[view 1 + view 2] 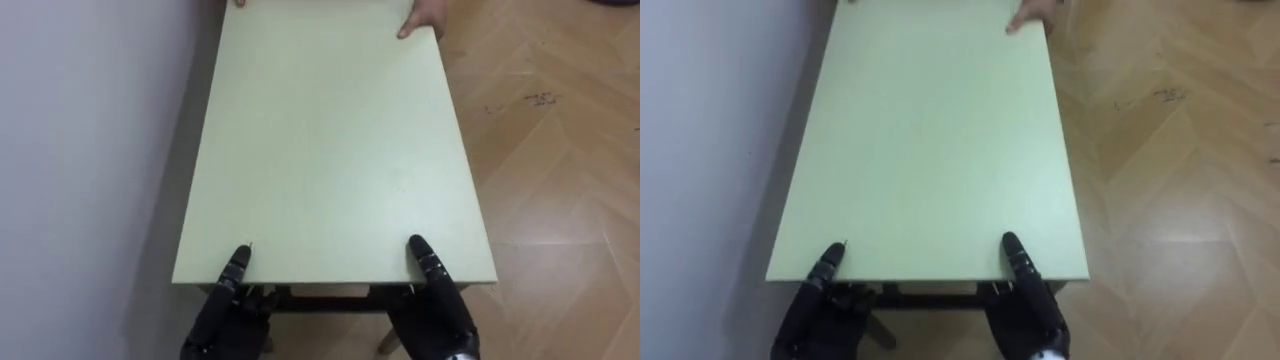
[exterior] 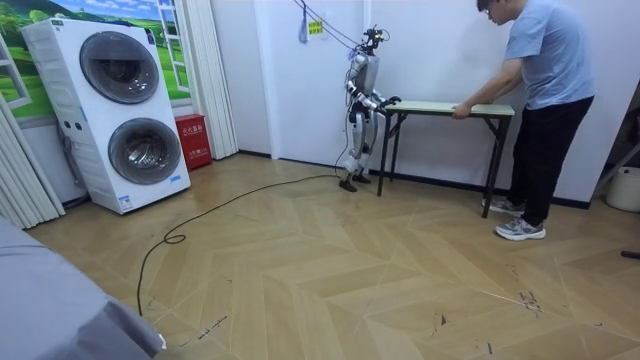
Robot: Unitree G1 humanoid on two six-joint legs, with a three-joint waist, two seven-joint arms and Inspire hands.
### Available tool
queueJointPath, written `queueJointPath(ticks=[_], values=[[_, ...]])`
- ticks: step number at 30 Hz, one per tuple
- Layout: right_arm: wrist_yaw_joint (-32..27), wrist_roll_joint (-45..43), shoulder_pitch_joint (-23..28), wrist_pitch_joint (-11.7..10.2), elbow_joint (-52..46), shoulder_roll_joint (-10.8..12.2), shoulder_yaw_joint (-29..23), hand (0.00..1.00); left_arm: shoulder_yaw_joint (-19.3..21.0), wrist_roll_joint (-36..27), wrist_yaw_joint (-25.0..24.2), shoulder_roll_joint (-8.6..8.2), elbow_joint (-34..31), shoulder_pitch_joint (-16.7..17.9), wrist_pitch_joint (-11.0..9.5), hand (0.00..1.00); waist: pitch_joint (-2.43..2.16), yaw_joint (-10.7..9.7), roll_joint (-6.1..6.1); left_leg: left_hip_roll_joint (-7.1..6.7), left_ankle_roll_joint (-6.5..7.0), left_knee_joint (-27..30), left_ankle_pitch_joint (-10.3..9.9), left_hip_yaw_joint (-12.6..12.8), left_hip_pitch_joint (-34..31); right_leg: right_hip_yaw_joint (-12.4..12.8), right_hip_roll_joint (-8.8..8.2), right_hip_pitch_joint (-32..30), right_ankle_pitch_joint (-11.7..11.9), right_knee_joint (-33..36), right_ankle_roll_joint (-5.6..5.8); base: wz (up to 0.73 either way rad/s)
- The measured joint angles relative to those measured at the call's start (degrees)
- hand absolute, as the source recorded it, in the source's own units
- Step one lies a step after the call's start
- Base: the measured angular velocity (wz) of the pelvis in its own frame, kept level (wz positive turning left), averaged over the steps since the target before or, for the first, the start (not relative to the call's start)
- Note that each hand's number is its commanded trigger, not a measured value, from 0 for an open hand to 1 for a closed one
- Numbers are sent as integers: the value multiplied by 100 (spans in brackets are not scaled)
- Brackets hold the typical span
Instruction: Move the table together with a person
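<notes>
We see the white wall (image 1: 80, 150) and wood floor (image 1: 560, 150), the pale green table (image 1: 320, 140) close beside that wall, a person (image 2: 545, 110) holding its far end, and the robot's left hand (image 1: 225, 310) and right hand (image 1: 440, 310) at its near edge; each clamps it, thumb on top

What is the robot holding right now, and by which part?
The table, by its near short edge: the left hand and right hand each clamp it, thumb on top. A person's hand grips the far end.
</notes>
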Motion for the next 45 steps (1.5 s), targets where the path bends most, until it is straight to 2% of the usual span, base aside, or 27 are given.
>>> queueJointPath(ticks=[1,2,3,5,9,15,23,24,26,27,28,29,30,31,34,35,39,41,43,45], values=[[1,0,-1,-3,-2,-15,0,100,-1,-1,0,13,31,-22,8,100,16,-26,9,-26,-13,-1,-8,-36,6,40,-13,-32,237,-25,-132,36],[1,4,22,-14,1,-54,4,100,0,28,10,-37,76,-24,24,100,6,-166,46,-19,-24,-61,-4,105,34,-29,-73,18,235,46,-110,34],[1,9,19,-21,1,-56,9,100,17,81,10,-71,84,-26,24,100,12,-141,37,54,-24,-187,-3,396,80,-20,-41,18,232,45,-108,26],[1,54,24,-21,3,-78,-4,100,19,175,7,-70,84,-52,24,100,28,-139,5,95,-23,-234,-2,578,89,1,10,16,230,45,-106,3],[0,138,49,-14,3,-127,17,100,5,222,7,-54,84,-41,24,100,45,-126,-41,72,-22,-250,-3,627,88,87,13,3,229,41,-104,1],[-4,146,52,-12,94,-147,34,100,-9,330,5,-34,157,-38,24,100,31,-126,-83,69,-20,-256,-4,746,102,56,-4,30,230,34,-104,1],[-2,142,88,-12,170,-111,27,100,7,373,-48,-55,288,-54,39,100,26,-124,-78,91,-19,-280,-5,840,216,-25,10,164,229,23,-104,3],[0,141,116,-13,170,-108,17,100,8,413,-57,-68,305,-54,47,97,12,-122,-74,128,-19,-280,-5,877,227,-46,10,178,229,23,-104,7],[7,137,165,-17,170,-97,8,100,9,447,-72,-69,327,-45,59,80,-14,-120,-80,143,-19,-280,-5,943,238,-85,10,195,229,24,-104,5],[7,135,184,-16,171,-95,6,100,8,463,-101,-69,364,-46,59,70,-16,-119,-80,145,-19,-281,-5,944,259,-85,10,220,229,23,-104,0],[7,132,198,-16,172,-95,6,100,8,468,-111,-69,376,-37,59,53,-16,-118,-79,146,-19,-281,-5,945,277,-85,10,242,229,19,-104,4],[7,131,233,-14,186,-92,6,93,4,479,-120,-70,408,-21,65,30,-28,-118,-76,146,-19,-281,-5,947,320,-89,10,299,229,4,-104,5],[7,131,254,-14,193,-92,2,55,2,513,-133,-72,446,-22,73,2,-35,-118,-72,146,-19,-285,-5,950,351,-89,9,329,229,4,-104,5],[7,131,257,-14,200,-91,-3,0,4,539,-149,-72,470,-22,74,0,-35,-119,-72,146,-19,-294,-5,955,368,-87,9,341,229,3,-103,0],[37,119,261,-8,256,-100,-19,0,19,1235,-234,-24,594,-26,70,0,-44,-89,-66,150,-18,-384,-5,1044,487,-66,9,405,226,-11,-98,-9],[109,59,261,8,309,-119,-16,0,24,1540,-291,42,595,-26,70,0,-49,-37,-58,150,-18,-383,-5,1082,522,-64,8,455,226,-53,-98,-13],[662,-563,263,31,394,-349,10,0,48,2273,-676,174,667,-146,61,0,-71,-7,-36,149,-18,-474,-5,1095,665,-88,7,588,217,-75,-84,-2],[779,-790,263,61,395,-422,-8,0,48,2456,-766,161,714,-186,61,0,-84,-6,-48,150,-13,-544,-5,1079,719,-95,13,634,210,-75,-73,-2],[793,-926,263,166,407,-402,-67,0,5,2556,-860,159,715,-182,63,0,-86,-3,-51,158,-12,-549,-5,1074,768,-96,26,681,210,-77,-73,-4],[796,-989,262,222,445,-387,-122,0,-13,2701,-987,137,716,-177,68,0,-114,13,-48,159,-16,-538,-2,1082,775,-97,34,694,208,-79,-75,0]])
